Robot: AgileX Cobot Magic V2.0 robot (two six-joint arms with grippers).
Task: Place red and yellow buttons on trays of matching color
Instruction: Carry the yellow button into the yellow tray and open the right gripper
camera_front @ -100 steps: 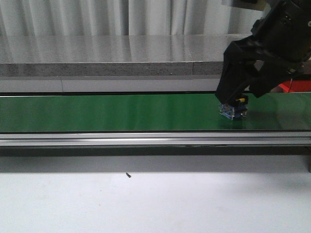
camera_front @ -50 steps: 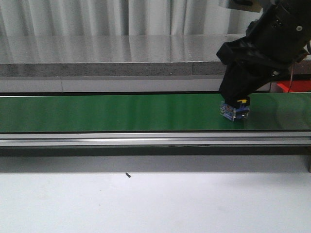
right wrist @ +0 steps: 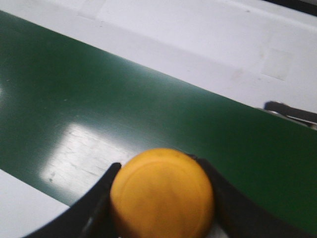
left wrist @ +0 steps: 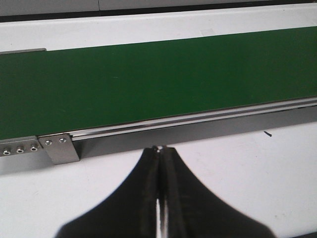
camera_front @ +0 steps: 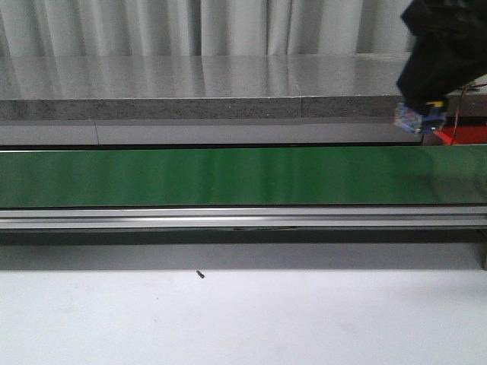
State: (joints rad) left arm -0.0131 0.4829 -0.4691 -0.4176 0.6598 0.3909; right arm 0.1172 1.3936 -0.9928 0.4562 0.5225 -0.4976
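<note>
- Yellow button [right wrist: 162, 192] is riding between the right gripper's [right wrist: 161, 198] fingers [right wrist: 101, 191], which are pressing in on both sides of it.
- That gripper [camera_front: 420, 118] is carrying it high at the far right, clear above the green belt [camera_front: 228, 176], probably so it is not dragging on the way to a tray.
- Just beyond it, something red [camera_front: 463, 135] is peeking in at the frame edge; it cannot be told whether that is a tray, and no yellow tray is showing.
- Up close, the button's cap is looking round, smooth and orange-yellow; from the front, a clear-and-blue base is hanging under it.
- Left gripper [left wrist: 159, 151] is waiting over the white table [left wrist: 247, 168] near the belt's rail, jaws pressed together with nothing in them.
</note>
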